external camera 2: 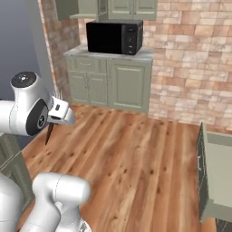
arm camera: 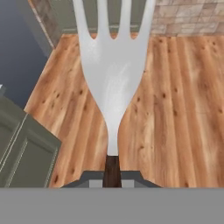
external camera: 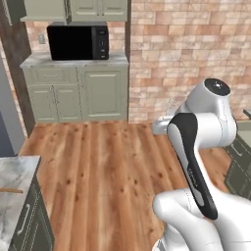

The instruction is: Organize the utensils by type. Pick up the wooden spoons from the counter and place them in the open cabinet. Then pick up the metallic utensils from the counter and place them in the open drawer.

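Fork [arm camera: 113,74] dark handle clamped between fingers [arm camera: 94,178].

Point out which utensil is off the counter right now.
The fork, with its silvery tined head and thin dark handle, shut in the gripper above the wooden floor. A tan wooden handle lies on the marbled counter.

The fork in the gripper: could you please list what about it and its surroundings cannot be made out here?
- Fork: tine tips cut off by the hand view's top edge; in the right base view only a dark handle end and faint tines show.
- Gripper: fingertips hidden at the hand view's bottom edge.
- Drawer: cut off by the right base view's right edge.
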Tool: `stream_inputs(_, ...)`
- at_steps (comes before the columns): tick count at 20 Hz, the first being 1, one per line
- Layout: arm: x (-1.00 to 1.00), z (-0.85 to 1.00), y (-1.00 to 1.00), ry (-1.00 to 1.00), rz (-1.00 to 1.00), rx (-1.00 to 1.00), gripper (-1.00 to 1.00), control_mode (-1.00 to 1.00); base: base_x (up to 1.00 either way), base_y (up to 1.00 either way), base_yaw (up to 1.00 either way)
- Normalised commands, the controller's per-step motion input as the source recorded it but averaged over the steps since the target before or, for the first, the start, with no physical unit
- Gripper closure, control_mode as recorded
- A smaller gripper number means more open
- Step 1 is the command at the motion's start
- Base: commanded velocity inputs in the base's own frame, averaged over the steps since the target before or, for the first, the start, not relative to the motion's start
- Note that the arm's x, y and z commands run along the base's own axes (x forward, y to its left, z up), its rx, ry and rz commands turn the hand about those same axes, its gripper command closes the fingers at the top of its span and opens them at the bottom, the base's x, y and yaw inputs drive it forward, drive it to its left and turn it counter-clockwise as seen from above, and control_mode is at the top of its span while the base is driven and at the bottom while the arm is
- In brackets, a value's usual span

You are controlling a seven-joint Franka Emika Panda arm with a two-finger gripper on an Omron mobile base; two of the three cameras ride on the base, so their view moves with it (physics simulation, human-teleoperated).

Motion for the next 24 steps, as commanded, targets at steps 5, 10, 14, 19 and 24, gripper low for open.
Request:
stream_inputs(5,0.0,0.0,0.0,0.0,0.0,0.0,1.0,1.0,0.01,-0.1,-0.05)
stream_inputs(10,0.0,0.0,0.0,0.0,0.0,0.0,1.0,1.0,-0.09,-0.51,0.0)
stream_inputs(14,0.0,0.0,0.0,0.0,0.0,0.0,1.0,1.0,-0.39,-0.61,0.06)
stream_inputs(19,0.0,0.0,0.0,0.0,0.0,0.0,1.0,1.0,-0.45,-0.49,0.08)
stream_inputs(24,0.0,0.0,0.0,0.0,0.0,0.0,1.0,1.0,-0.58,-0.42,0.08)
